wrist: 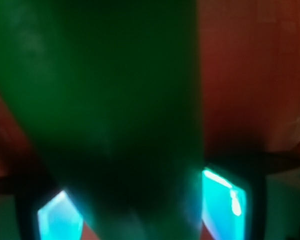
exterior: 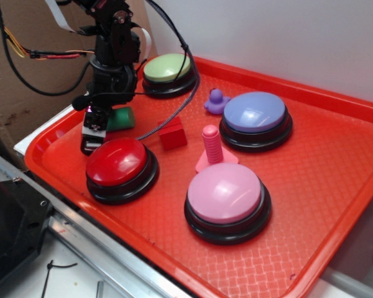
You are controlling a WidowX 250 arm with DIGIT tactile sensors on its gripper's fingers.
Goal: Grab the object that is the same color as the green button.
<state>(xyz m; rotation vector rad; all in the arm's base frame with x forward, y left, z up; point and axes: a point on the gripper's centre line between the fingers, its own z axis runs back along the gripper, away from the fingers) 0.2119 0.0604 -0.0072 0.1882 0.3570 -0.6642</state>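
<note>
Right, from my end the nearest things on the red tray (exterior: 311, 205) are the pink button (exterior: 225, 194) toward the front and the red button (exterior: 118, 162) at the front left, each a dome on a round black base. Just behind the pink one stands a pink ribbed peg (exterior: 212, 148) on a flat foot, and the red cube (exterior: 173, 133) sits just left of that, with a braided cable lying across it.

The gripper (exterior: 94, 129) is down at the tray's left side, its tips just behind the red button and close to the tray floor. The green block (exterior: 121, 118) sits right against it, showing on the side toward the cube. In the wrist view the block (wrist: 105, 100) fills most of the picture — a dark, blurred green mass running down between the two fingers (wrist: 225, 192), whose pads glow teal on either side of it. I read the fingers as set around the block, one on each side, but whether they are actually pressing on it I cannot tell; the view is too close and too dark.

Further back, the lilac-blue button (exterior: 255, 113) sits right of centre, with the purple duck (exterior: 216, 101) just to its left. The green button (exterior: 168, 68) is farthest — at the back edge, behind the arm.
</note>
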